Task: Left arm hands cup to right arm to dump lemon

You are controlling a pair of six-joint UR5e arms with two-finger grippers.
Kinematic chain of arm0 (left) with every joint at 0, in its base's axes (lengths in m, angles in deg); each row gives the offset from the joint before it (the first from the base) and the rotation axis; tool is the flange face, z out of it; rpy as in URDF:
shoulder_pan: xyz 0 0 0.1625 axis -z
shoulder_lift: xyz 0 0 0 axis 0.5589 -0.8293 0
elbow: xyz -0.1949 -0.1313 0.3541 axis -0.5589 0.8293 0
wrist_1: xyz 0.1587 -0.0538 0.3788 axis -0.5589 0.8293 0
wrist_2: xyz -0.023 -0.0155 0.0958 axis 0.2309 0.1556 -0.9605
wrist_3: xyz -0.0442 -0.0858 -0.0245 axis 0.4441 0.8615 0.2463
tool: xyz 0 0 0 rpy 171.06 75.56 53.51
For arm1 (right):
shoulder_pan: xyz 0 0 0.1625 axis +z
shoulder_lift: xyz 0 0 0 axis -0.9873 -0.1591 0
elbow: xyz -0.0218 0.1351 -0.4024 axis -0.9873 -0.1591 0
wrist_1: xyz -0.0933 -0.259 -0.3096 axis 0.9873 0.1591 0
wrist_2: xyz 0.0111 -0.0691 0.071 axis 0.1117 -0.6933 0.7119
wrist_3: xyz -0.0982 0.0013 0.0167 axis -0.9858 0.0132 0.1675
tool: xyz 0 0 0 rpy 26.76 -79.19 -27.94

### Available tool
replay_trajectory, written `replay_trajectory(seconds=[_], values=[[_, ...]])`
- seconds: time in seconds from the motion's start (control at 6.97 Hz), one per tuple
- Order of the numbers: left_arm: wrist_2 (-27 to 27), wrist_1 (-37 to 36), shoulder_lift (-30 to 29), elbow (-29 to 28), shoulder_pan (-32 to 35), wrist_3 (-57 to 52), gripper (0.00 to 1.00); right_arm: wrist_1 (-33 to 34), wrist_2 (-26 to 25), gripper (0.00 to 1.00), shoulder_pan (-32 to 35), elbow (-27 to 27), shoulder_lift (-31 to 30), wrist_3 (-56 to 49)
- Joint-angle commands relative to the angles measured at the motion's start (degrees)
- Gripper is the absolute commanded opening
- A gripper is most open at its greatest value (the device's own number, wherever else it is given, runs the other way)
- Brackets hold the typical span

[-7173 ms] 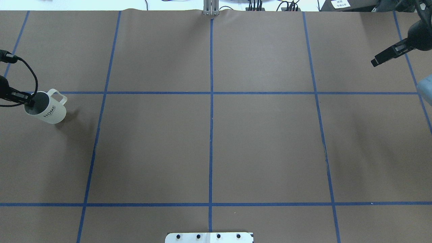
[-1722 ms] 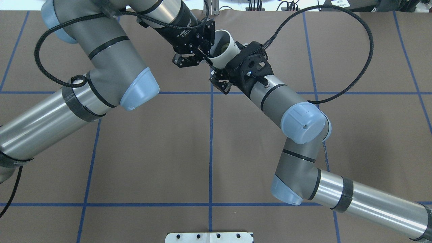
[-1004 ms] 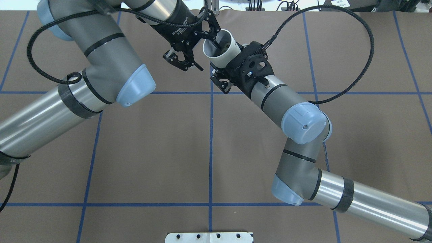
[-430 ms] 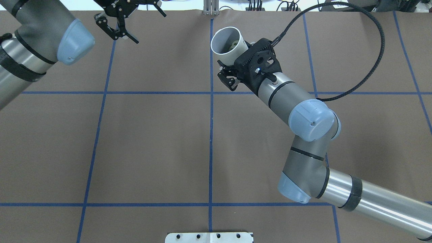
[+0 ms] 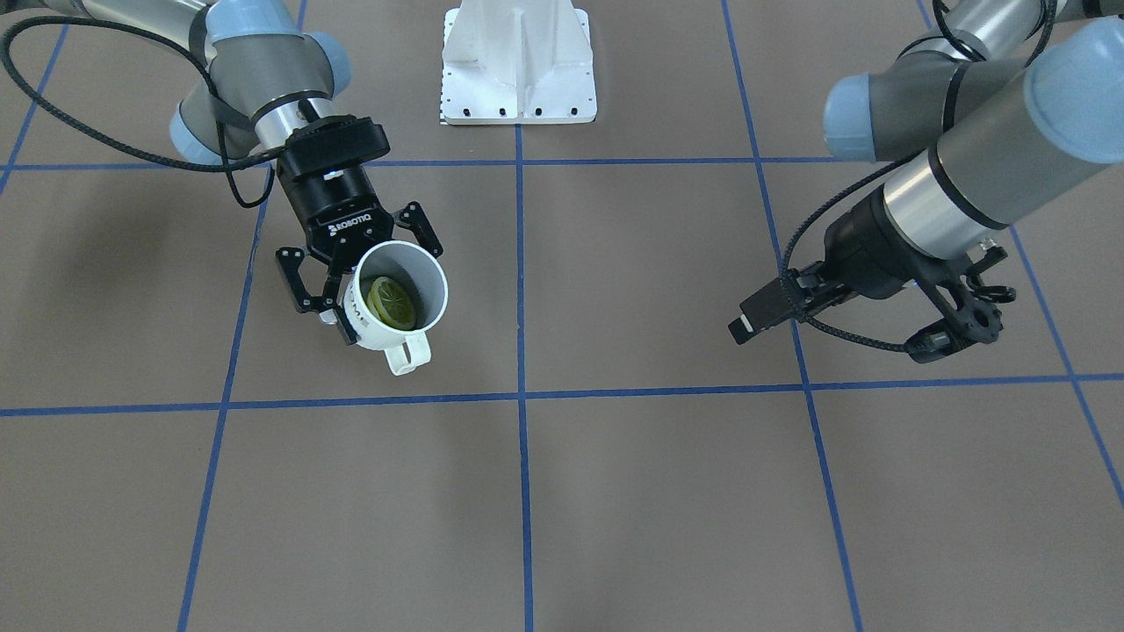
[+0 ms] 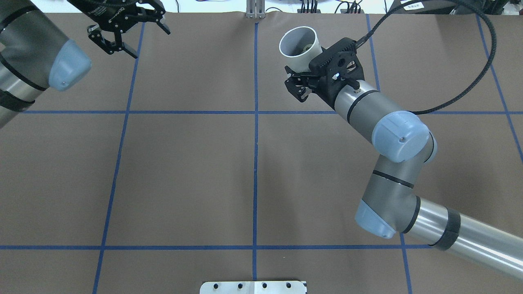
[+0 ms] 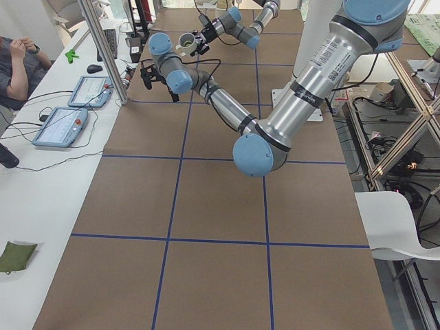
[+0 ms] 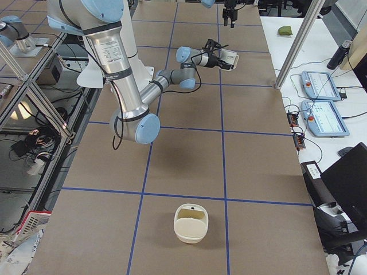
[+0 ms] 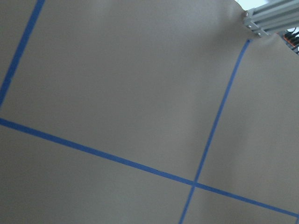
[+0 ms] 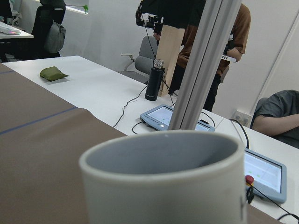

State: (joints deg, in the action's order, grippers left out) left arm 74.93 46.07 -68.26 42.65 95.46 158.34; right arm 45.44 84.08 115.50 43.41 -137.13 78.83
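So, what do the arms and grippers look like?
The left arm and right arm are silver-grey tubes with pale blue joint caps. A black braided cable runs to the right wrist. The left gripper and right gripper are black; the right bears white ROBOTIQ lettering.

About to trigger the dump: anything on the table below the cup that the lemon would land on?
Nothing visible. The right end effector holds the cup, lemon inside, and below it show only the brown table and blue tape lines. The left end effector is open, well off to the side.
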Motion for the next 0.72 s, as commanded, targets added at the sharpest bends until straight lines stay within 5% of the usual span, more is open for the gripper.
replay_trajectory(seconds=[0.0, 0.29, 0.57], values=[[-5.21, -0.13, 7.93, 0.08, 1.17, -21.85, 1.00, 4.79, 7.83, 0.45, 4.87, 6.42, -5.34, 4.81], [-5.48, -1.09, 15.93, -0.44, 6.78, -47.17, 1.00, 4.62, 7.94, 0.45, 6.73, 11.88, -13.16, 7.01], [-5.39, -3.47, 18.94, -0.01, 9.87, -58.50, 1.00, 1.39, 7.86, 0.45, 7.96, 14.79, -20.18, 12.02]])
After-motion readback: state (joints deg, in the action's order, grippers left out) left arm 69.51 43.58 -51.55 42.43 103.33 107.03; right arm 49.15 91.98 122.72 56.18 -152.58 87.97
